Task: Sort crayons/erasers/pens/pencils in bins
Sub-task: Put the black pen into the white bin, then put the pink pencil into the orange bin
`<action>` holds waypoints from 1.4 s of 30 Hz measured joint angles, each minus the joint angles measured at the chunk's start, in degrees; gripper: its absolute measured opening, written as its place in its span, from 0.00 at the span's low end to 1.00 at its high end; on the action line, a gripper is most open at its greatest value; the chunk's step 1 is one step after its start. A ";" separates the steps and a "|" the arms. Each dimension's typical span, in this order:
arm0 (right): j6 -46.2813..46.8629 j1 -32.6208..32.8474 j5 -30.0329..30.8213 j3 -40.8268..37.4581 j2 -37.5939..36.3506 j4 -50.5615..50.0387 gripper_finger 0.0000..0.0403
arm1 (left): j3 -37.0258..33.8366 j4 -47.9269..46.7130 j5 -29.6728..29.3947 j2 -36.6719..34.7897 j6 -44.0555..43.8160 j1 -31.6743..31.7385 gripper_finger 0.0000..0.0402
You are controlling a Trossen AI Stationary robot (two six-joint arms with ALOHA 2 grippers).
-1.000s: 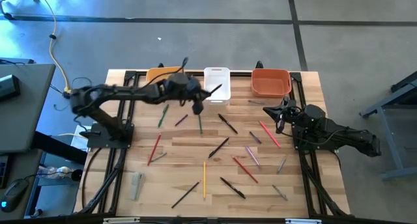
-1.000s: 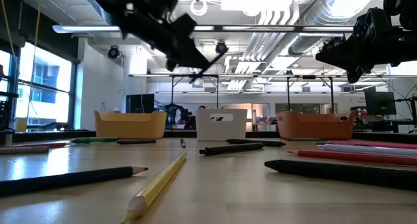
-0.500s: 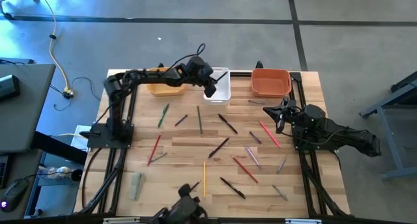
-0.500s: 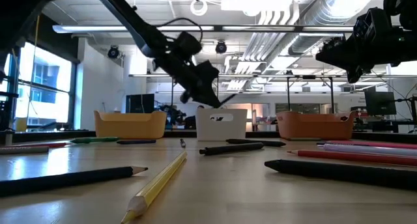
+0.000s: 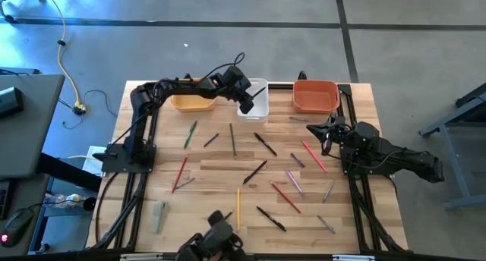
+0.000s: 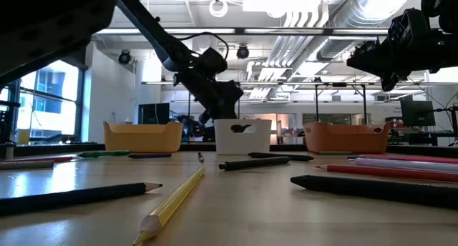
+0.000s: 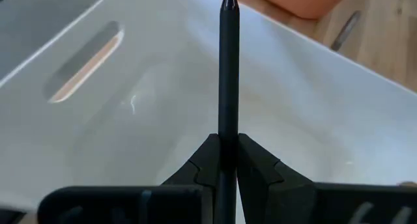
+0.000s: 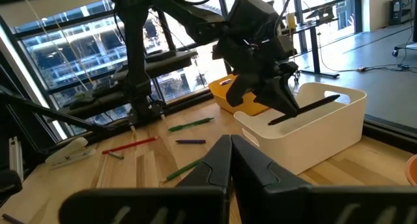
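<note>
Left gripper (image 5: 247, 102) now sits over the white bin (image 5: 261, 112) at the table's far edge, fingers (image 7: 259, 170) clamped on a black pen (image 7: 228, 87). The left wrist view shows the pen pointing straight out over the bin's bare white floor, not yet released.

Change over the last second: the arm has shifted a little from the white bin's near-left edge to right over the bin, and in the low view it has dropped closer to the rim. Over the last half-second only a small settling.

Judgement — transport is done, and opening the fingers would finish this item.

Right gripper (image 5: 325, 132) unchanged: pressed shut, holding nothing, hovering near the red-orange bin (image 5: 316, 96). Many pens and pencils remain loose on the wood — sorting is at an early stage.
</note>
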 joint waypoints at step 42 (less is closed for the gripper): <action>0.01 0.02 -0.40 0.02 0.00 -0.07 0.00 | -16.34 21.75 -3.26 -17.62 2.62 -3.63 0.01</action>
